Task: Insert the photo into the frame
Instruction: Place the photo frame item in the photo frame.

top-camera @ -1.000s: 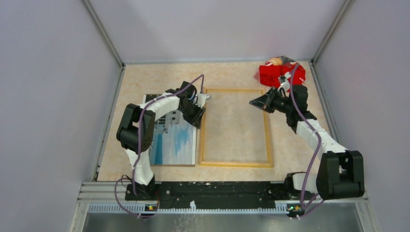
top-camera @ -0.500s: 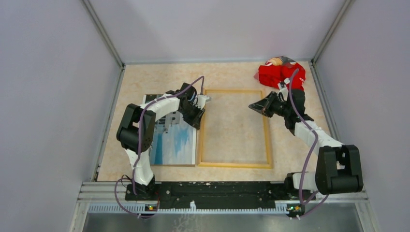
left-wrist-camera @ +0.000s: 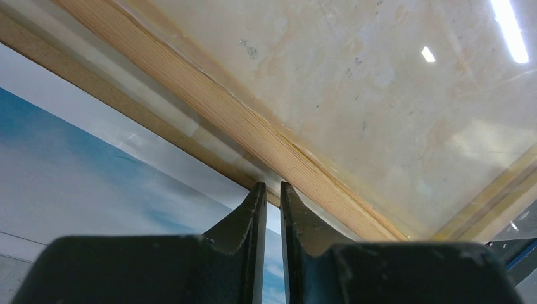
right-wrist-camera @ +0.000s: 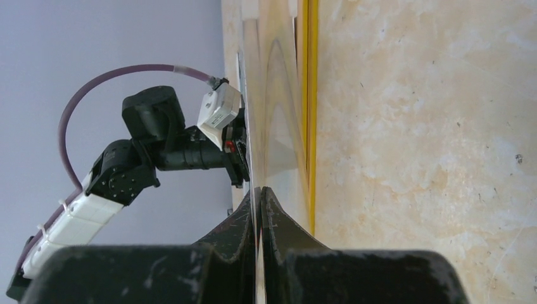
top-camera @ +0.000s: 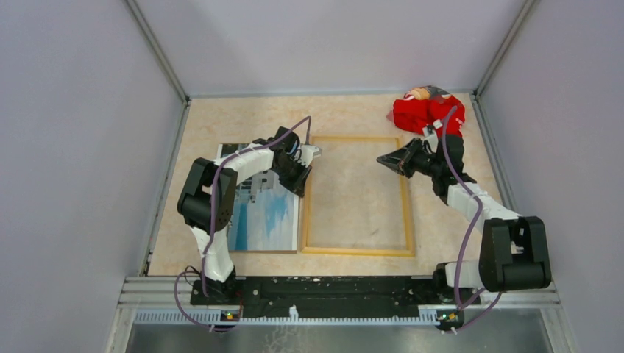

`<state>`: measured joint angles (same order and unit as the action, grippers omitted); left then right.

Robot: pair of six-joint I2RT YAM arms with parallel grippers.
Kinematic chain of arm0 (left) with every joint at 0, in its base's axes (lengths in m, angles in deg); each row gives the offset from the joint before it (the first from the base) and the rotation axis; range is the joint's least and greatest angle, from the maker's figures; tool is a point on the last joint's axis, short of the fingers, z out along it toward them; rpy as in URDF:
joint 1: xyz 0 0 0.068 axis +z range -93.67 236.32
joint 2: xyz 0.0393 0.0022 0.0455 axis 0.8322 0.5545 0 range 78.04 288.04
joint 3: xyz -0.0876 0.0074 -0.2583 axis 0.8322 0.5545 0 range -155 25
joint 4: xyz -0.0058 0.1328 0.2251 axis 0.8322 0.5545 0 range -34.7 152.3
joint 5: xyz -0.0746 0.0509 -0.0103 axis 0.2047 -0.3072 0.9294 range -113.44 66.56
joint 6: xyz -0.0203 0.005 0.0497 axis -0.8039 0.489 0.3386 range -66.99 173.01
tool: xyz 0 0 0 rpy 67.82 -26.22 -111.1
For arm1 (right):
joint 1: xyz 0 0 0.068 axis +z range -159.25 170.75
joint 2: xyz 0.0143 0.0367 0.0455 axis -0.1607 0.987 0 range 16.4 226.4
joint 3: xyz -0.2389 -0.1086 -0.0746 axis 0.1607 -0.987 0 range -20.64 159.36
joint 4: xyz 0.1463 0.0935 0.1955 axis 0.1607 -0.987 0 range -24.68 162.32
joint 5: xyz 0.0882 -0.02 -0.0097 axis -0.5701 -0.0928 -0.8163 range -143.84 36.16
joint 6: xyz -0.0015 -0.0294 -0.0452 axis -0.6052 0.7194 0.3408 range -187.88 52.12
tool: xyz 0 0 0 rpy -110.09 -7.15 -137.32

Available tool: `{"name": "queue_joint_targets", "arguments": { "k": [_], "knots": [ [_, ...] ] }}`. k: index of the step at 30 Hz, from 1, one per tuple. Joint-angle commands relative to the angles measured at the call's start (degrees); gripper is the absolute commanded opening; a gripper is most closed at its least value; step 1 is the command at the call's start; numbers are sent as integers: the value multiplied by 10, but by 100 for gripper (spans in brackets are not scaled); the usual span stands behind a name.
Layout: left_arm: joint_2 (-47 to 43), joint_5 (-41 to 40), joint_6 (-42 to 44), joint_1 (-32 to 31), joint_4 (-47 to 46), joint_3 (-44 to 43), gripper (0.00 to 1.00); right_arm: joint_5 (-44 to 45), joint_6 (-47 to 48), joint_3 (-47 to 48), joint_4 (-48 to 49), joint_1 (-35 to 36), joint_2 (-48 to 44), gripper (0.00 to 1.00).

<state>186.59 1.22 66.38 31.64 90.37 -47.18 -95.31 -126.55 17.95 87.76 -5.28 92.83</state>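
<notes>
Wood-pale rails of the thin rectangular picture frame (top-camera: 357, 250) lie flat, with only the beige tabletop (top-camera: 221, 118) showing through them. The paper print (top-camera: 265, 217) of a white building under blue sky lies face up just left of the frame, so putting it in is yet to do. At the frame's left rail the left gripper (left-wrist-camera: 269, 186) shows a narrow gap with nothing visibly pinched. At the frame's right rail the right gripper (right-wrist-camera: 259, 190) is pressed closed; whether on something thin, I cannot tell.

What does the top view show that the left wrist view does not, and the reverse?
Only the top view: the whole frame, the right gripper near its right rail, a red bundle in the far corner. Only the left wrist: that the left gripper stands a slit open, the rail's wood grain, lamp reflections. Both: the photo beside the frame's left rail.
</notes>
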Motion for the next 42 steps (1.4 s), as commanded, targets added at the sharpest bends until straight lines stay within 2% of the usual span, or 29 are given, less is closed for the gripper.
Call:
{"name": "queue_joint_targets", "arguments": {
  "k": [1, 7, 26, 36, 42],
  "knots": [
    [-7, 12, -7, -5, -12, 9, 20, 0, -22, 8, 18, -2, 5, 0],
    [-9, 11, -7, -5, -11, 8, 19, 24, -7, 2, -20, -5, 13, 0],
    [-7, 5, -6, -5, -4, -4, 18, 13, 28, -44, -22, -57, 42, 0],
    [-6, 2, -6, -5, -4, -7, 18, -35, 24, -53, 2, -58, 67, 0],
    [-3, -4, -5, -5, -6, -7, 17, -64, -3, -55, 19, -57, 40, 0]
  ]
}}
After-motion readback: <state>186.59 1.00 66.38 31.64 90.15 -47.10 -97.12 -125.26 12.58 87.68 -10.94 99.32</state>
